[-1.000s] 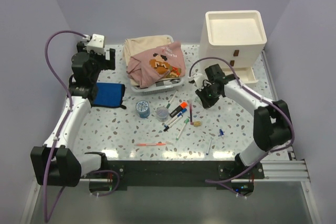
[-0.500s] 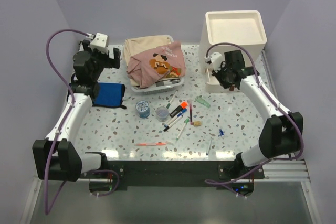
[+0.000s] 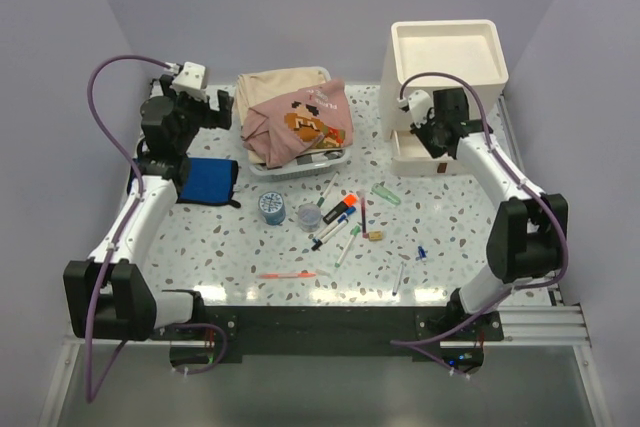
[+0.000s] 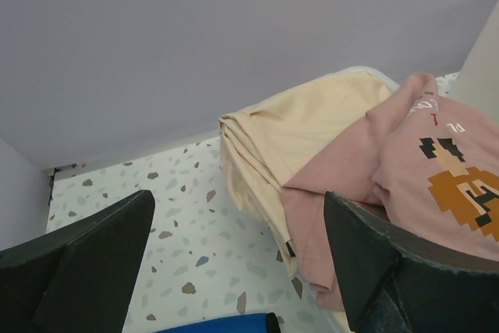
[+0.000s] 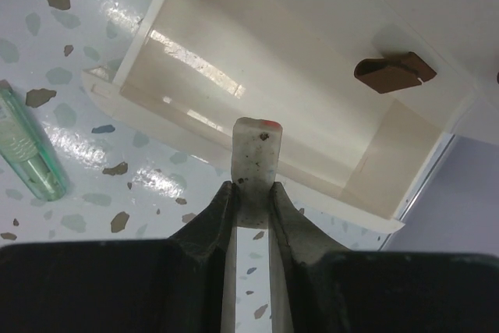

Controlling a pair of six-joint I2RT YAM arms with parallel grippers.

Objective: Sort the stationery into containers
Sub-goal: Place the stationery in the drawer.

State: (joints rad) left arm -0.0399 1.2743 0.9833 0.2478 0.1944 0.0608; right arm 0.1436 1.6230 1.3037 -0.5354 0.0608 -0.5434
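Note:
My right gripper point(image 5: 251, 193) is shut on a small white eraser point(image 5: 254, 157) and holds it over the front wall of the open lower drawer point(image 5: 312, 107) of the cream-white drawer unit point(image 3: 447, 67). In the top view it point(image 3: 428, 130) hovers at the unit's front. A brown handle point(image 5: 394, 72) shows above the drawer. Loose pens and markers point(image 3: 342, 212), a blue tape roll point(image 3: 271, 206), a clear cup point(image 3: 309, 216) and a green marker point(image 3: 388, 194) lie mid-table. My left gripper point(image 4: 238, 208) is open and empty at the far left.
A clear basket of pink and beige clothes point(image 3: 296, 119) stands at the back centre, just right of my left gripper point(image 3: 213, 107). A blue cloth point(image 3: 208, 180) lies under the left arm. An orange pen point(image 3: 285, 274) lies near the front edge.
My right arm has swung from the middle of the table back to the drawer unit with the eraser. A green marker now shows on the table. The left wrist has turned slightly.

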